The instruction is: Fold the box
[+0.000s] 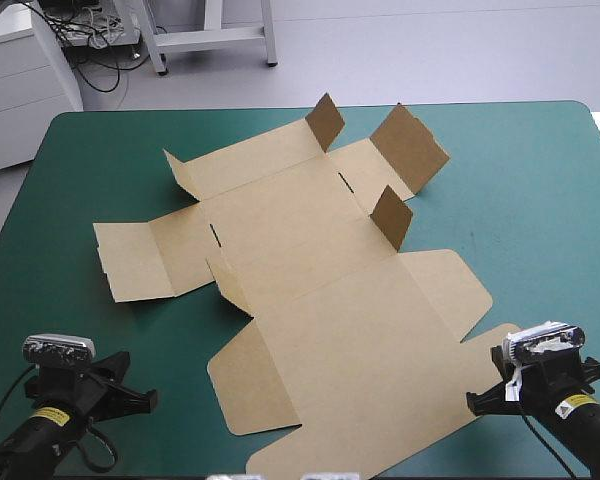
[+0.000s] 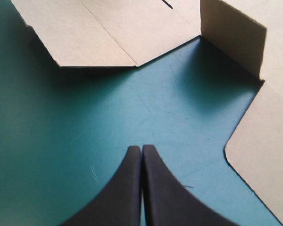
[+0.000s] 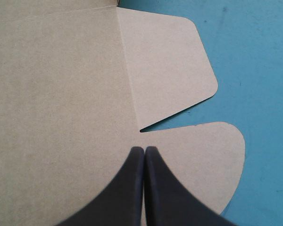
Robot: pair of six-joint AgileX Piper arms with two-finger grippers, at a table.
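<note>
On table (image 1: 540, 200): box (image 1: 320, 290) mostly flat, near edge cut off | left claw (image 2: 141, 149) together | right claw (image 3: 144, 149) together

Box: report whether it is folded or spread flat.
Spread flat. The box lies as an open sheet on the teal-green cover; only a few flaps stand up, no walls tucked.

The left arm (image 1: 75, 402) and right arm (image 1: 552, 392) are black and angular, each bearing a small yellow label (image 1: 48, 413). Their jaws are broad, black, curved fins tapering to points.
</note>
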